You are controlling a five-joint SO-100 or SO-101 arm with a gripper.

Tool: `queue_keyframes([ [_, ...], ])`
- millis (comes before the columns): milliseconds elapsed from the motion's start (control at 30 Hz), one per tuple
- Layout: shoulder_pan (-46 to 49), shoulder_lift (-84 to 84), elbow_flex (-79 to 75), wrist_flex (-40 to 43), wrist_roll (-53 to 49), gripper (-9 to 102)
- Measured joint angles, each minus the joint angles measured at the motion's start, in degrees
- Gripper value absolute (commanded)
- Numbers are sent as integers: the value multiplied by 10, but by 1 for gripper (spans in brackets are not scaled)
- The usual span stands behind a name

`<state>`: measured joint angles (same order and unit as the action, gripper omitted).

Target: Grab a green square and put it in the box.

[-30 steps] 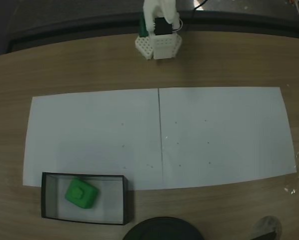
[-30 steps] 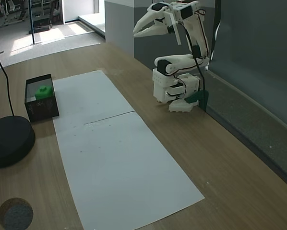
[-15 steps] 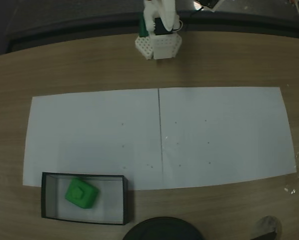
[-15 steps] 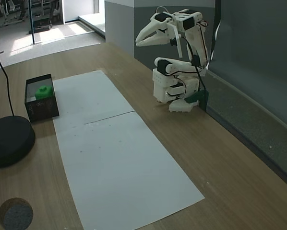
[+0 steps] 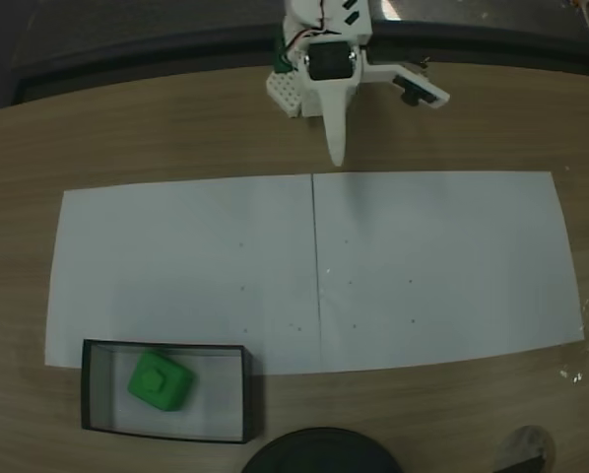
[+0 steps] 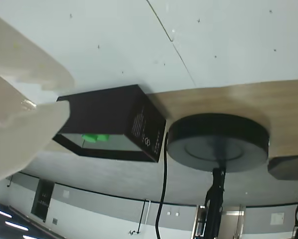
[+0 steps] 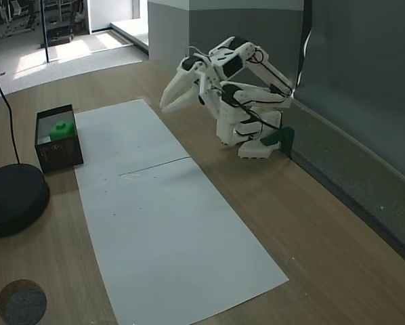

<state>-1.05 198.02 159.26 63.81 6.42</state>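
Observation:
The green square (image 5: pixel 160 382) lies inside the box (image 5: pixel 246 394), a black-walled tray at the near left corner of the paper. In another fixed view the green square (image 7: pixel 62 128) shows above the box wall (image 7: pixel 60 154). The wrist view looks across the paper at the box (image 6: pixel 114 114), with a strip of the green square (image 6: pixel 94 137) showing through it. My white gripper (image 5: pixel 337 153) hangs just in front of the arm base, far from the box, shut and holding nothing. It points down toward the paper's far edge (image 7: pixel 166 105). Its fingers (image 6: pixel 19 129) show at the wrist view's left.
Two white paper sheets (image 5: pixel 423 266) cover the middle of the wooden table. A black round stand base (image 7: pixel 13 200) with a cable sits right beside the box. A small grey disc (image 7: pixel 19 301) lies near the table's front edge. A dark wall (image 7: pixel 365 81) rises behind the arm base (image 7: pixel 246 132).
The arm has unfolded from its upright rest pose; the gripper has swung forward and down toward the paper. The green square and box have not moved.

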Motion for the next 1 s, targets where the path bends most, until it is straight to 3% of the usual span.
queue_keyframes([
  [200,7,0,162,-50,4,0],
  [333,8,0,184,-50,4,0],
  [600,7,0,163,87,4,0],
  [1000,6,0,161,92,4,0],
])
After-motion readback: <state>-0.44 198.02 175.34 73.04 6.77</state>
